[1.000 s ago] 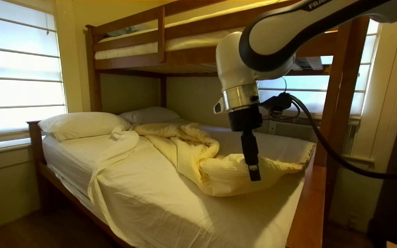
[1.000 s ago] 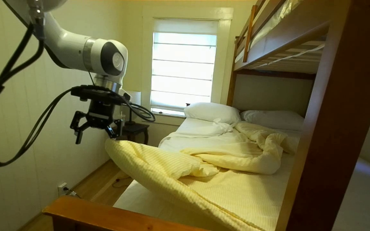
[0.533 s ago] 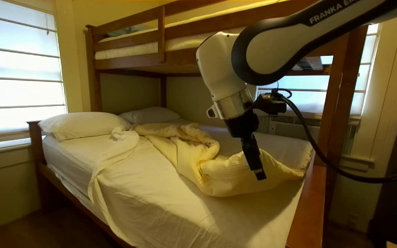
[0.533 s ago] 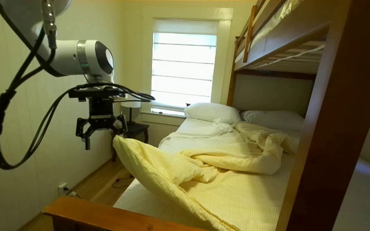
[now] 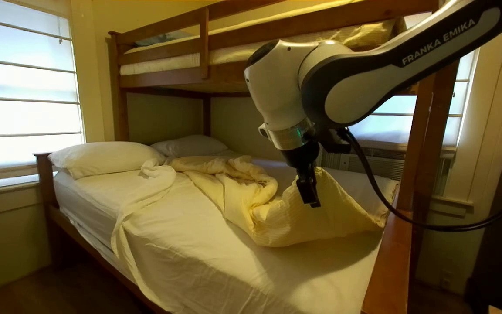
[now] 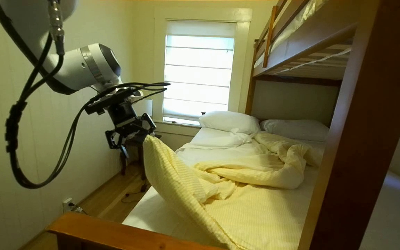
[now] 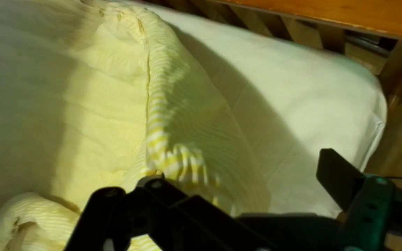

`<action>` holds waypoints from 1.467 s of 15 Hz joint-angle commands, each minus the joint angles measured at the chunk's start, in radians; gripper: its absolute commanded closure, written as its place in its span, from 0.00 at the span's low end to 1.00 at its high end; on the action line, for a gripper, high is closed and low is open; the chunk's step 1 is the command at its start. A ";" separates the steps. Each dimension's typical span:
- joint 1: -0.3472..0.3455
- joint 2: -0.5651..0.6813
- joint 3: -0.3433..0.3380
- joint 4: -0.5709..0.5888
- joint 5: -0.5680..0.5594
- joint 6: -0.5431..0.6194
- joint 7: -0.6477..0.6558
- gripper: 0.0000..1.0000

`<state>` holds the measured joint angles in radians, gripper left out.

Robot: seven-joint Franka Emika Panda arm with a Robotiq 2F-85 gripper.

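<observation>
Wrist view: one finger (image 7: 162, 197) against edge of quilt (image 7: 194, 104), cloth puckered there; opp. finger (image 7: 339, 177) well apart, over white sheet (image 7: 326, 104). Pincer (image 6: 137, 144) stands wide; quilt looks hooked on that one finger, not clamped btwn both.

Change vs a moment ago: pincer is higher, quilt corner up w/ it in a steeper peak, both exterior views. Prob. means cloth follows w/o a firm hold, so could slip off. Rest of quilt lies bunched across bed (image 5: 198, 257).

Edges: wooden footboard (image 7: 326, 14) past bed's end, apart from pincer; bedpost (image 6: 359, 121) well apart, opp. side from wall (image 6: 33, 205); upper bunk (image 5: 159, 72) above, set back. Most open room seems wall side, though cable (image 6: 11, 135) loops there.
</observation>
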<state>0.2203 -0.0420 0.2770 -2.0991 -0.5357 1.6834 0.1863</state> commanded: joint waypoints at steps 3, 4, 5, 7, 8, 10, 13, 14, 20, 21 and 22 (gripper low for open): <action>0.031 0.023 0.018 0.039 -0.164 -0.105 0.098 0.00; 0.034 0.026 0.022 0.043 -0.189 -0.147 0.088 0.00; 0.038 0.028 0.023 0.044 -0.206 -0.179 0.078 0.00; 0.041 0.037 0.022 0.038 -0.217 -0.218 0.066 0.00; 0.039 0.037 0.016 0.030 -0.204 -0.198 0.065 0.00; 0.035 0.041 0.008 0.022 -0.173 -0.143 0.071 0.00; 0.036 0.055 0.005 0.026 -0.174 -0.109 0.072 0.26; 0.037 0.057 0.005 0.028 -0.179 -0.108 0.067 0.32; 0.040 0.064 0.006 0.036 -0.179 -0.097 0.062 0.76; 0.041 0.067 0.007 0.039 -0.178 -0.099 0.060 0.82; 0.042 0.070 0.008 0.043 -0.181 -0.102 0.058 0.87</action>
<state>0.2519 0.0064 0.2886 -2.0889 -0.7108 1.5842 0.2641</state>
